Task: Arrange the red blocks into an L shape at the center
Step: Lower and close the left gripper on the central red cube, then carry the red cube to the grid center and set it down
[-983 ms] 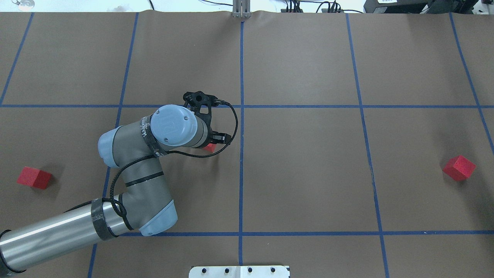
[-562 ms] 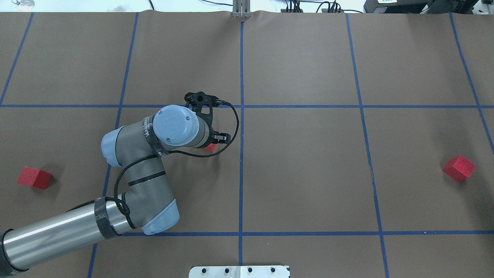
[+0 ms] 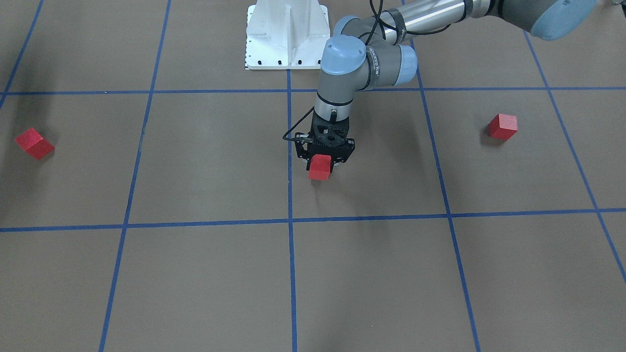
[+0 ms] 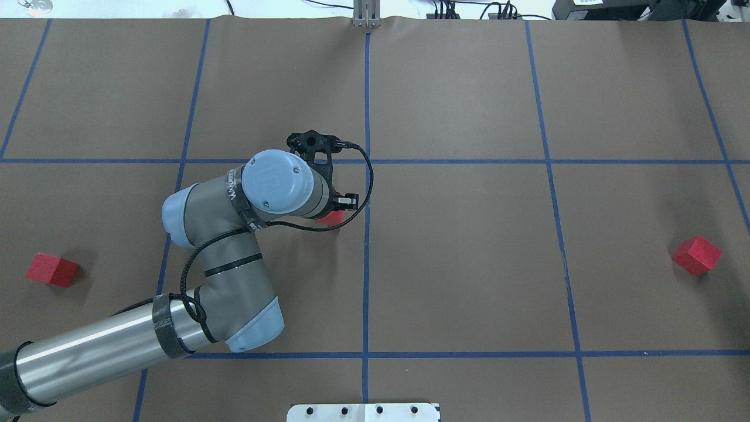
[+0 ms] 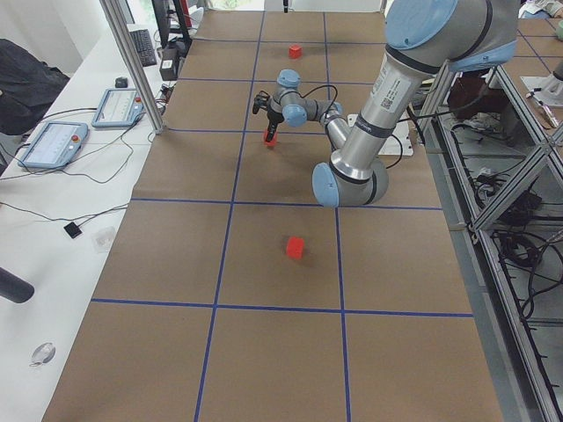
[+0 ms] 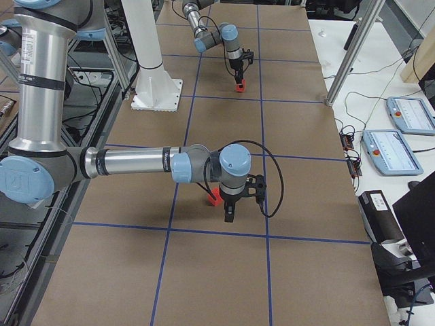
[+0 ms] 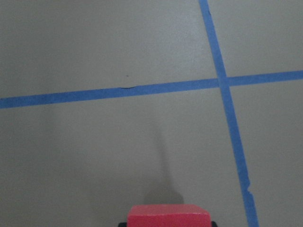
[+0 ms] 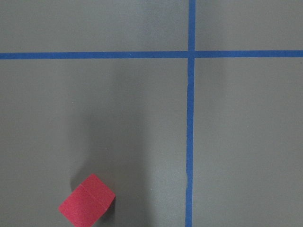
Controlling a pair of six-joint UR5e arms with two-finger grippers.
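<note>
tool (image 3: 324, 161) moved right, front shows red block (image 3: 319, 168)

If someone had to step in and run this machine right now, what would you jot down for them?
Left gripper: shut on one red block, held just short of the centre tape crossing.
Right gripper: hangs near a second block; open or shut cannot be told.
Third block: alone on the robot's far left.
Done: one block gripped.
Left: set it at the centre, bring the other two, form the L.
</note>
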